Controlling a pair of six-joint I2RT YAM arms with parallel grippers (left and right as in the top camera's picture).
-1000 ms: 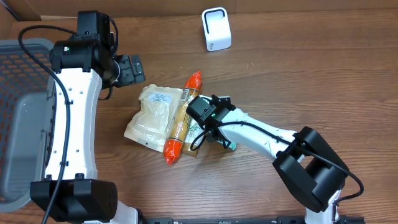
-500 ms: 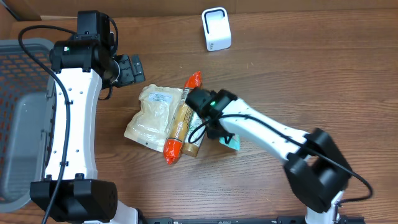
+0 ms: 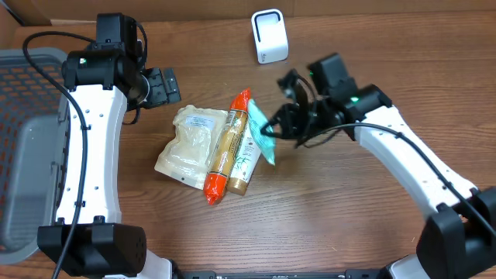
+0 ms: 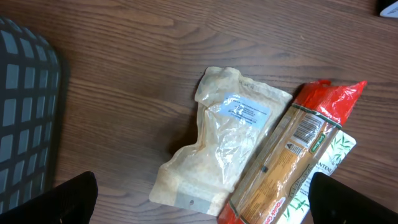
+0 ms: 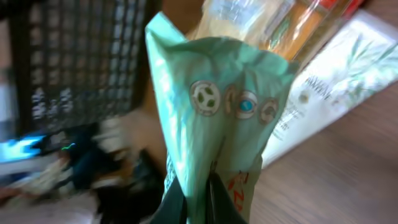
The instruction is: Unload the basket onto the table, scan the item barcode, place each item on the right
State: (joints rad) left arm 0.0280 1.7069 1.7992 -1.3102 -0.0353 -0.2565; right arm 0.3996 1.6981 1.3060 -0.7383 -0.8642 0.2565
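**Item:** mint-green packet [image 3: 264,142], thin crinkled film printed with roundels. It is off the counter [image 3: 349,225], pinched at one edge by the right gripper [image 3: 277,130], jaws pressed together on it.

**Status:** picked up; barcode not yet shown to the white, boxy scanner [image 3: 270,36] nearby.

**Left gripper** [image 3: 161,85]: jaws spread, empty.

**On the counter:** clear pouch [image 3: 190,141], orange-red tube pack [image 3: 227,147], white squeeze tube.
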